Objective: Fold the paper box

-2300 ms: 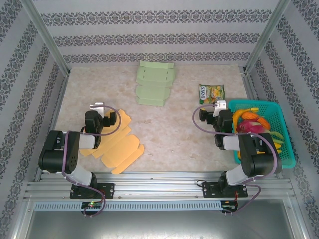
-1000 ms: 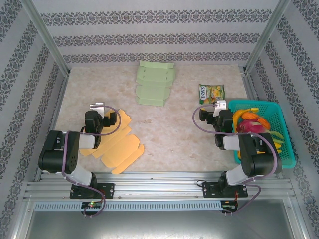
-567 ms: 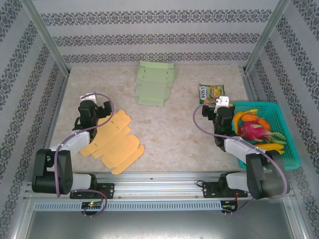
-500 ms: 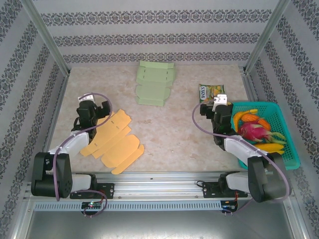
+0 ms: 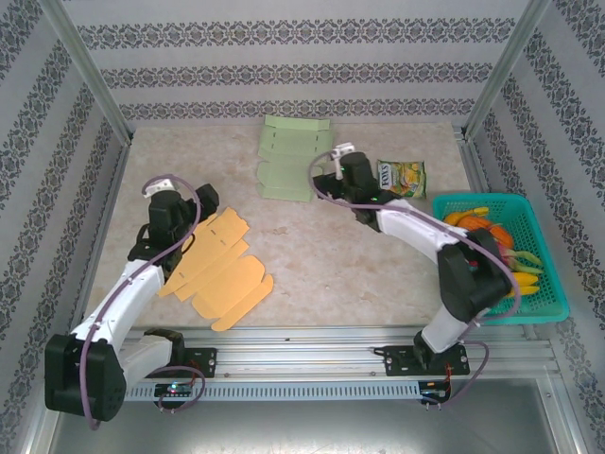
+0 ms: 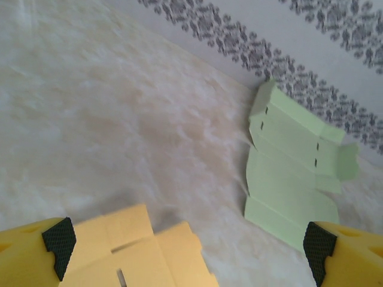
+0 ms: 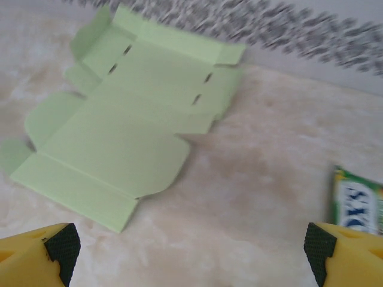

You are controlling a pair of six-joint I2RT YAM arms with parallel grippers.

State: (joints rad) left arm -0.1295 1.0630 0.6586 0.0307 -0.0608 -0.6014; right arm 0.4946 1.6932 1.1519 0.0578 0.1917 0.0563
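Observation:
Two unfolded paper box blanks lie flat on the table. The green blank (image 5: 293,159) is at the far middle, and the orange blank (image 5: 216,268) is at the near left. My left gripper (image 5: 180,203) hovers open over the orange blank's far left corner; its wrist view has the orange blank (image 6: 143,251) below and the green blank (image 6: 293,179) ahead to the right. My right gripper (image 5: 342,170) is open just right of the green blank (image 7: 125,119), with bare table between its pads (image 7: 63,245). Neither gripper holds anything.
A green snack packet (image 5: 402,177) lies right of the right gripper and shows at the edge of the right wrist view (image 7: 356,206). A teal basket (image 5: 544,284) of toy fruit stands at the right edge. Patterned walls and metal posts enclose the table.
Both arms have unfolded from near their bases. The right gripper swung far forward and left to the green blank. The left gripper moved a little forward. Both stayed open.

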